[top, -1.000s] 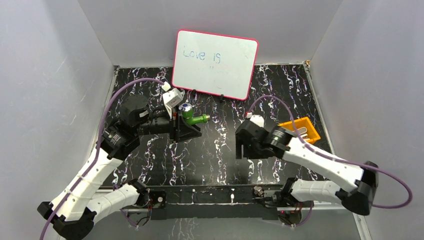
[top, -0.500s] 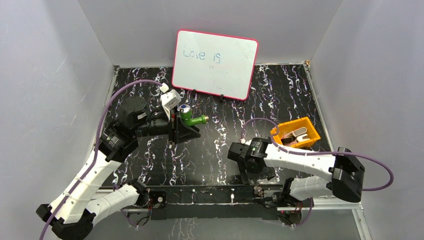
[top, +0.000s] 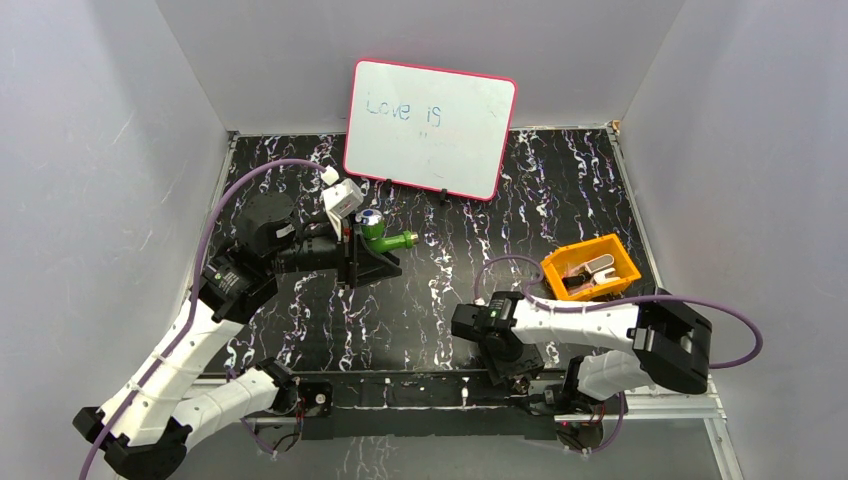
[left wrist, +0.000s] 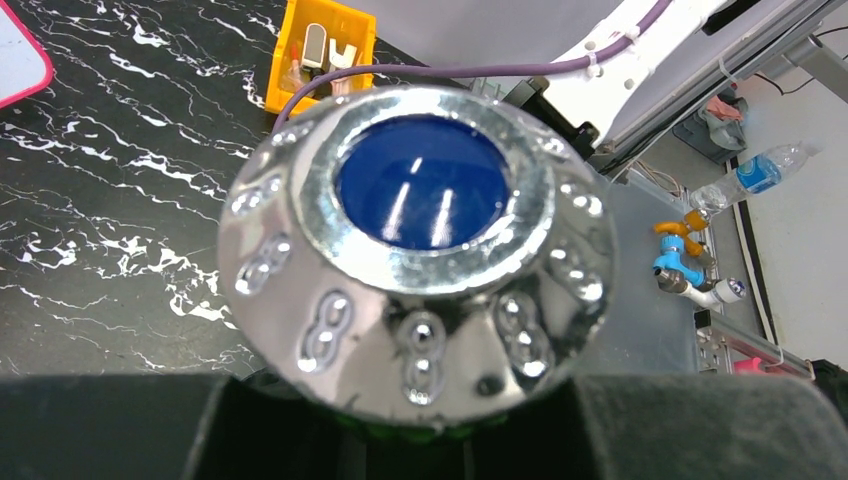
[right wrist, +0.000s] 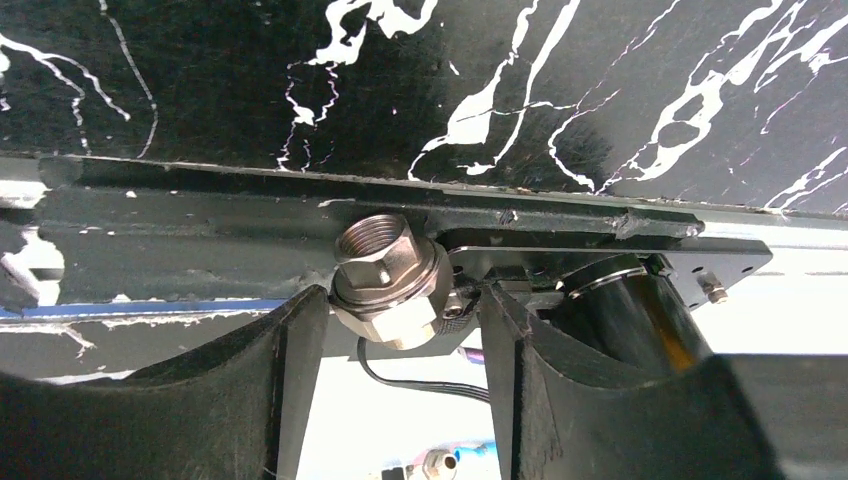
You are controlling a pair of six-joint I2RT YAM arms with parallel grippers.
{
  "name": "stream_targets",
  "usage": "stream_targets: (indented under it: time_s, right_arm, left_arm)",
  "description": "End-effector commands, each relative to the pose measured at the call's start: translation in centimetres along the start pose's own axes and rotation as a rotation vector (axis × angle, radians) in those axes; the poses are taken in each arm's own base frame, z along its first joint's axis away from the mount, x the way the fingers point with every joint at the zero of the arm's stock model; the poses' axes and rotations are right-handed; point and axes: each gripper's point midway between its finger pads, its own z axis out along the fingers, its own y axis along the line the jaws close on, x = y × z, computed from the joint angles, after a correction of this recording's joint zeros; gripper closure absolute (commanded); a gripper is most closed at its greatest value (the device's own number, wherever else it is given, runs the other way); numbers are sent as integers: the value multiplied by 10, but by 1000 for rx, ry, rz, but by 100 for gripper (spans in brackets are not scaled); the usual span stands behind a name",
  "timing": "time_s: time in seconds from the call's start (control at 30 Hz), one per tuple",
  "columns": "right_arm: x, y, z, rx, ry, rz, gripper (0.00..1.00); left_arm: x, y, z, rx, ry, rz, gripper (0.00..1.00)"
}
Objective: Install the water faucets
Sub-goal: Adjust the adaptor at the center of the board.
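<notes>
The green faucet [top: 385,240] with its blue-and-silver knob [top: 371,217] is held in my left gripper [top: 362,252], which is shut on its body above the table's left middle. In the left wrist view the knob [left wrist: 415,250] fills the frame above my left gripper [left wrist: 425,425]. My right gripper [top: 515,368] is down at the table's near edge. In the right wrist view it [right wrist: 400,345] is open, with a silver threaded hex fitting [right wrist: 390,280] between its fingers [right wrist: 270,390], mounted on the front rail.
An orange tray [top: 590,268] with metal pieces sits at the right, also in the left wrist view [left wrist: 318,55]. A pink-framed whiteboard [top: 430,128] stands at the back. Grey walls close both sides. A black rail [top: 420,385] runs along the near edge.
My right arm has swung back and down from the middle of the table to the near edge, over the metal fitting. The left gripper with the faucet has barely moved.
</notes>
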Motion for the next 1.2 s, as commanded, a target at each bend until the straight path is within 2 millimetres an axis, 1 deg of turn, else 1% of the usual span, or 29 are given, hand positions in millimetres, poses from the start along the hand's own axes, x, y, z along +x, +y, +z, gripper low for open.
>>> stream_targets:
  time_s: [0.0,0.23,0.37,0.47,0.57,0.63,0.7,0.8,0.83,0.87,0.9,1.03,1.17]
  right_arm:
    - [0,-2,6,22,0,3,37]
    - [3,-2,8,48,22,-7,40]
    - [6,0,9,65,34,-16,52]
    - [5,0,9,69,26,-13,63]
    - [-3,1,0,64,-23,2,70]
    - [-20,6,-17,36,-113,14,72]
    - [-41,16,-40,-31,-232,18,73]
    - [-76,40,-76,-200,-434,12,74]
    - [-90,55,-91,-288,-517,4,75]
    - [-101,65,-102,-347,-586,-5,75]
    - [-111,71,-111,-385,-654,-14,76]
    - [-146,85,-134,-478,-887,-5,77]
    - [-173,92,-150,-575,-1131,31,79]
  left_arm:
    - [-4,-10,-2,42,-12,7,100]
    - [-4,-12,-3,45,-17,3,100]
    - [-4,-12,-4,41,-22,3,100]
    - [-4,-13,-5,42,-22,2,100]
    - [-5,-13,-5,40,-24,3,100]
    - [-6,-13,-6,36,-26,7,100]
    - [-7,-12,-7,28,-28,12,100]
    - [-9,-12,-8,16,-33,17,100]
    - [-9,-11,-8,11,-36,18,100]
    - [-9,-11,-9,8,-39,19,100]
    - [-10,-11,-10,3,-41,20,100]
    - [-12,-10,-13,-21,-50,22,100]
    - [-15,-10,-16,-43,-66,28,100]
